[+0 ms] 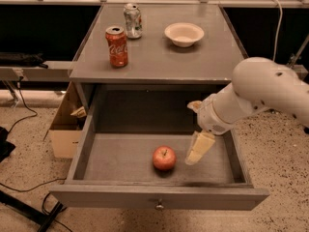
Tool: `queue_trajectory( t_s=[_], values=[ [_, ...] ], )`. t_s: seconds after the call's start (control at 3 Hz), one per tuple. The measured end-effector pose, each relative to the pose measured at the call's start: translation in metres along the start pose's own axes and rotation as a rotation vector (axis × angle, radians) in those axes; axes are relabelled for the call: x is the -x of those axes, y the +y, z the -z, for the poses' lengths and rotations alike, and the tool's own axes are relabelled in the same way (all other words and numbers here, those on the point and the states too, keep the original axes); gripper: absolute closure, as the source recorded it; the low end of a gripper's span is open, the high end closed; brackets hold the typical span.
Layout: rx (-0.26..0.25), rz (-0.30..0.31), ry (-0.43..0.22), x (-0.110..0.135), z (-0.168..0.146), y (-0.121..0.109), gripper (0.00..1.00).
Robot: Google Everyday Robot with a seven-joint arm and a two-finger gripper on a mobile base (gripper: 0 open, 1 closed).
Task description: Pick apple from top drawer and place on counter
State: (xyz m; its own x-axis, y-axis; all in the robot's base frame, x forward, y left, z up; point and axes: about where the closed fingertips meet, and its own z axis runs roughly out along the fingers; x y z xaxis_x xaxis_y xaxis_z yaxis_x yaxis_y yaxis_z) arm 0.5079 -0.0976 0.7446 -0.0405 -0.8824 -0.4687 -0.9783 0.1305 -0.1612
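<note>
Hovering beside the round red apple (164,158), the pincer (199,149) is fully open.

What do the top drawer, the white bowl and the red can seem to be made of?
The top drawer: probably grey-painted wood, matte, worn edges. The white bowl: smooth, maybe ceramic or plastic. The red can: likely aluminium, shiny rim. The gripper hangs over the drawer, beside the apple.

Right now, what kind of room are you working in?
Probably a lab or workshop: loose cables on speckled floor, a cardboard box beside the cabinet. The end effector hangs over the open top drawer, right of the apple.
</note>
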Motion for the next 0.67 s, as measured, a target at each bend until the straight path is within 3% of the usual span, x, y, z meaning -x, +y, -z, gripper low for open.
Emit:
queue_trajectory(
  t_s=[0.67],
  values=[
    [0.038,0.047,-0.072,0.017,-0.08,0.011,0.0]
  ],
)
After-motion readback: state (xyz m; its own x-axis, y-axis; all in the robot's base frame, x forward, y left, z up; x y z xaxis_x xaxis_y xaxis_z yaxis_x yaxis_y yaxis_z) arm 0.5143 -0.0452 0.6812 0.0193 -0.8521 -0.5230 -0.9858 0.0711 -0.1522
